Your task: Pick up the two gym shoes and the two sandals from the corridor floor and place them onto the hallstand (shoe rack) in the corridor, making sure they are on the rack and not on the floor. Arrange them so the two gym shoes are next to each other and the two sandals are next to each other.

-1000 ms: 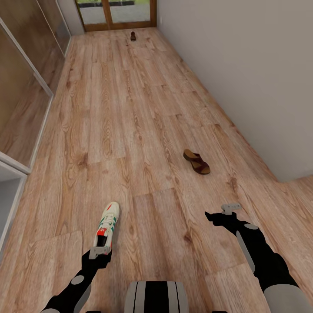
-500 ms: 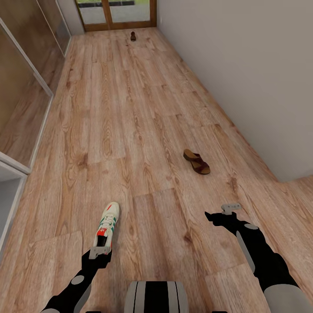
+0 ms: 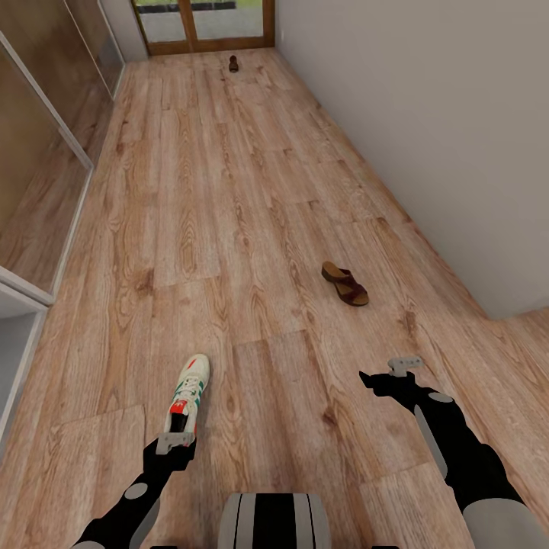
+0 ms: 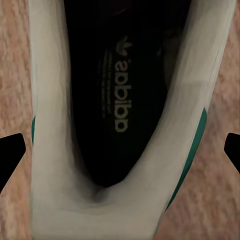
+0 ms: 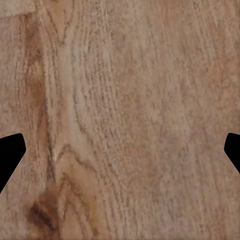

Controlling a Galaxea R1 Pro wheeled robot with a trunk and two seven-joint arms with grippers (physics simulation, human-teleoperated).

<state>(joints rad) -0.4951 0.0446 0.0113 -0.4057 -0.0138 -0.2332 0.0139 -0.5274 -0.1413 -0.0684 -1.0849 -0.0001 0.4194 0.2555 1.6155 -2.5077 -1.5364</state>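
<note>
Nearest the robot, the left pincer (image 3: 174,441) hangs over the heel of a cream-white sneaker with teal-green side stripes and a red-orange tongue patch (image 3: 187,395), which lies alone on the light brown wood-grain plank floor (image 3: 252,229), toe pointing away. Seen from the left wrist, the pincer's fingers stand wide apart on either side of the shoe's heel (image 4: 95,215), with floor showing between each tip and the shoe's wall, so nothing is clamped. The dark insole and open collar lie straight below.

By the look of it, the sneaker should be light, with a soft padded upper that gives under pressure and a firmer heel cup and sole. A sensible hold is probably across the heel counter or over one collar wall; squeezing the loose midfoot may let it fold and slip.

The right pincer (image 3: 404,365) hovers above bare planks, its fingers likewise spread with nothing between them.

Farther on, toward the right wall, rests a brown leather open sandal with wide straps and a tan footbed (image 3: 345,283); it looks chunky-heeled and stiff-soled, best taken by a strap or across the sole edges. Far off, near the glazed wooden doors (image 3: 204,24), lies a small dark shoe (image 3: 233,63), too small to identify.
</note>
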